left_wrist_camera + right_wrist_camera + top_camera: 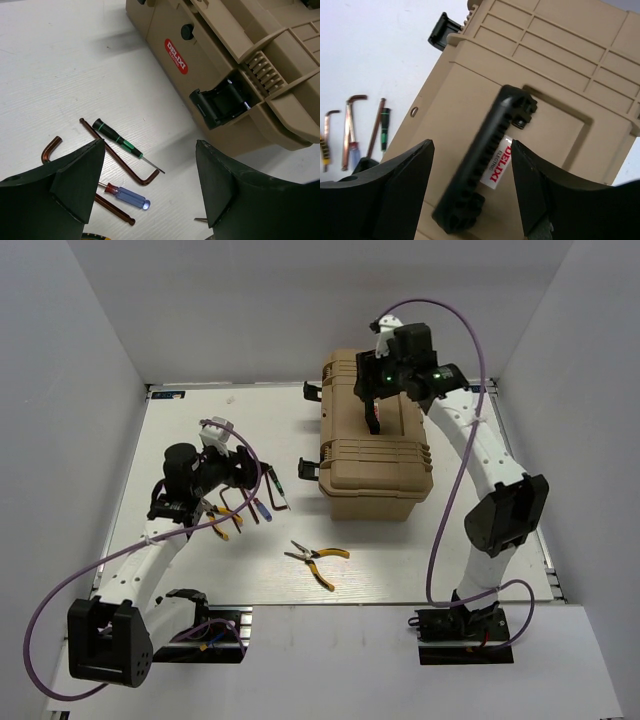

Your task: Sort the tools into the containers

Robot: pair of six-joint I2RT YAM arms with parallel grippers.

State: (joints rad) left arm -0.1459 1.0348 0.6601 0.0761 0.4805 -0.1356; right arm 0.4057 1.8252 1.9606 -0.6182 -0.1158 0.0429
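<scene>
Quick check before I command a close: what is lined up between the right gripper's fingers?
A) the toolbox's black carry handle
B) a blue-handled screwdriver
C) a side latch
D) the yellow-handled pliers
A: the right wrist view shows the black carry handle framed between the open fingers of the right gripper, on top of the tan toolbox.

The toolbox (375,498) is tan, the pliers (316,560) yellow-handled, the table (200,430) white.

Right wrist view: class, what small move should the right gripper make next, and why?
Probably lower the right gripper and close it on the black handle. Its jaws are open with the handle lined up between them, the tan toolbox is shut, and the pliers lie outside it on the table.
</scene>
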